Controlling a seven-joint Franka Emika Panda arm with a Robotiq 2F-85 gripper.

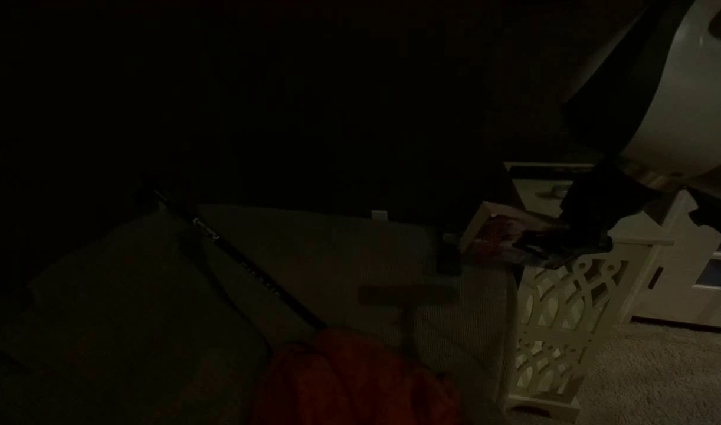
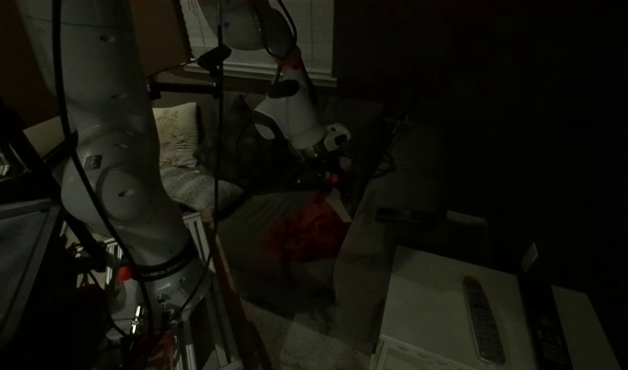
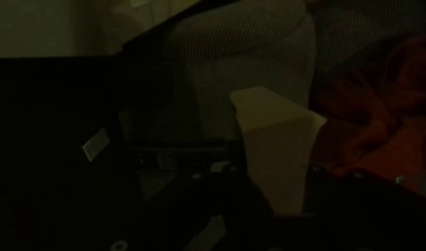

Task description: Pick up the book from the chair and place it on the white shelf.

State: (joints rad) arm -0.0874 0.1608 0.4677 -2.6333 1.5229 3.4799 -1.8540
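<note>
The scene is very dark. The book (image 1: pixel 499 236) is held in the air, with reddish and dark patches on its cover. Its pale page edge shows in an exterior view (image 2: pixel 338 204) and in the wrist view (image 3: pixel 279 150). My gripper (image 3: pixel 274 169) is shut on the book, with a dark fingertip on each side of it. The gripper is a dark shape in an exterior view (image 1: pixel 564 239). The white shelf (image 1: pixel 567 330), with lattice sides, stands behind the book in that view. Its top slab shows in an exterior view (image 2: pixel 432 293) and at the wrist view's upper left (image 3: pixel 35 28).
Remotes (image 2: pixel 483 318) (image 2: pixel 545 324) lie on the shelf top. Another dark remote (image 2: pixel 404 215) lies on the grey sofa arm (image 2: pixel 365 257) beside the shelf. An orange cloth (image 1: pixel 354 378) lies on the seat. A dark pole (image 1: pixel 248 268) slants across the sofa.
</note>
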